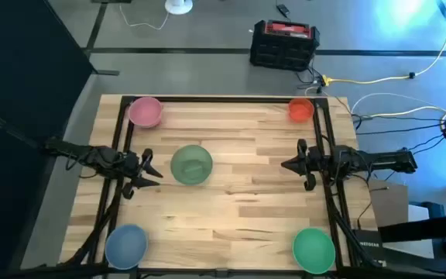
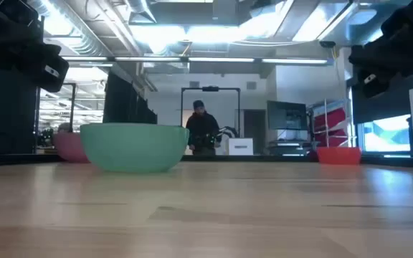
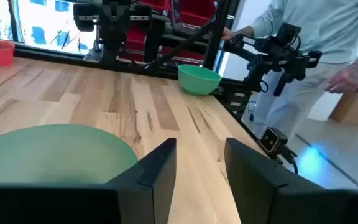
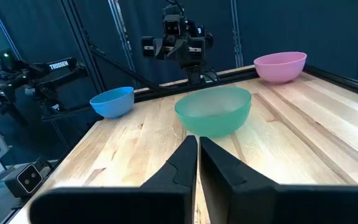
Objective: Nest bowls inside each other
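Five bowls rest upright on the wooden table (image 1: 238, 201). The pink bowl (image 1: 145, 111) is at the far left and the orange-red bowl (image 1: 300, 110) at the far right. The light blue bowl (image 1: 125, 245) is near left, the bright green bowl (image 1: 313, 249) near right, and the muted green bowl (image 1: 190, 164) left of centre. My left gripper (image 1: 152, 167) stands open just left of the muted green bowl (image 3: 48, 155), with nothing between its fingers (image 3: 201, 171). My right gripper (image 1: 285, 164) is shut right of centre (image 4: 197, 158), pointing at the muted green bowl (image 4: 214, 111).
Black frame rails (image 1: 327, 194) run along the table's left and right sides. A black toolbox (image 1: 283, 43) sits on the floor beyond the far edge. A person (image 3: 316, 43) stands off the table near the bright green bowl (image 3: 198, 79). The muted green bowl lies between the grippers.
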